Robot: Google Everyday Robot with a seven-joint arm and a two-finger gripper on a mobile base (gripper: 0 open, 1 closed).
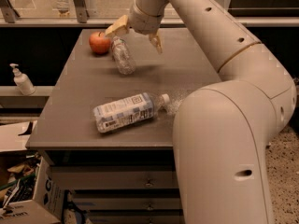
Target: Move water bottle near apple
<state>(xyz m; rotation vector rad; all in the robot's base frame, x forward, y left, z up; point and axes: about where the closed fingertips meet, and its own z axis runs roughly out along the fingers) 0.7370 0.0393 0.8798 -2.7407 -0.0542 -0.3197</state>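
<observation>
The water bottle point(123, 56), small, clear and crinkled, rests on the grey table point(187, 78) at the back, just right of the red apple point(99, 42). A small gap separates bottle and apple. My gripper point(134, 38) hangs just above the bottle with its fingers spread wide, one yellowish fingertip point(116, 28) over the bottle's top and the other to the right. It holds nothing. My arm reaches in from the right.
A larger bottle point(127, 112) with a white-blue label and white cap lies on its side near the table's front. A white pump dispenser point(21, 80) stands on a ledge at left. Cardboard boxes point(23, 195) sit on the floor at lower left.
</observation>
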